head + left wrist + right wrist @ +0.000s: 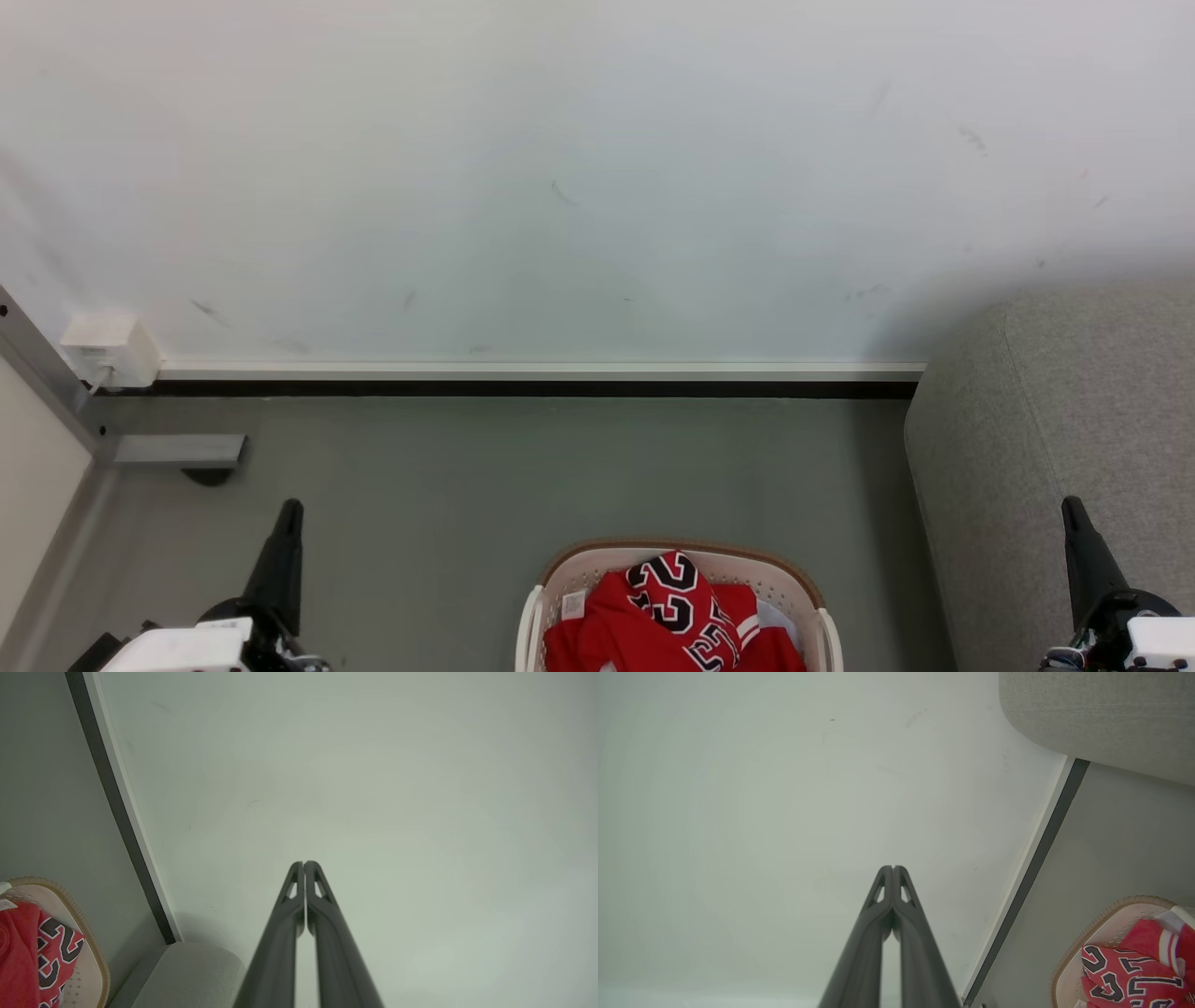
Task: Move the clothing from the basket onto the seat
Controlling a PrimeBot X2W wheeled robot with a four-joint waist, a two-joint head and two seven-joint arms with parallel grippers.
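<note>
Near you, between your arms, the clothing [653, 621] lies heaped in the basket [597, 553], which stands on the floor [448, 485] just left of the seat [1046, 420]. Your left gripper [291, 511] and right gripper [1074, 509] flank it, fingers pressed together, empty, pointing toward the far wall [597, 187]. That looks like a rest pose, I'd judge, so part the fingers before reaching down.

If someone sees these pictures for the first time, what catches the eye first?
The red clothing with black-and-white numbers stands out, piled in the cream basket at the bottom middle of the head view. The grey seat rises at the right. The left gripper and right gripper point up at the lower corners, shut and empty.
</note>
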